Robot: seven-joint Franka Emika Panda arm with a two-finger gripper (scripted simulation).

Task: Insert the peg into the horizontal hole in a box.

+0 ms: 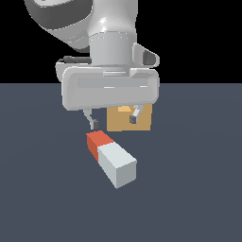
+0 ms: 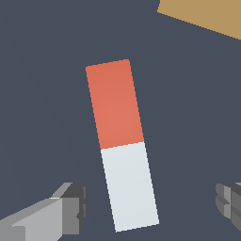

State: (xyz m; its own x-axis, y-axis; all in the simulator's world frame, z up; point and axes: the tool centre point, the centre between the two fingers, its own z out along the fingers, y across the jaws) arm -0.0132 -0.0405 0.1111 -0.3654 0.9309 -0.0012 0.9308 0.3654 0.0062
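Note:
The peg (image 1: pixel 111 158) lies flat on the dark floor, its orange-red part toward the box and its pale grey-white part toward the camera. In the wrist view the peg (image 2: pixel 121 143) runs lengthwise between the two fingers. The tan box (image 1: pixel 129 118) stands behind it, partly hidden by the gripper body; only a corner of the box (image 2: pixel 207 14) shows in the wrist view. The hole is hidden. My gripper (image 1: pixel 113 120) hangs open above the peg's orange-red end, fingers (image 1: pixel 94 124) spread wide and holding nothing.
The dark grey-blue floor (image 1: pixel 198 189) stretches all around the peg and box. Nothing else lies on it in either view.

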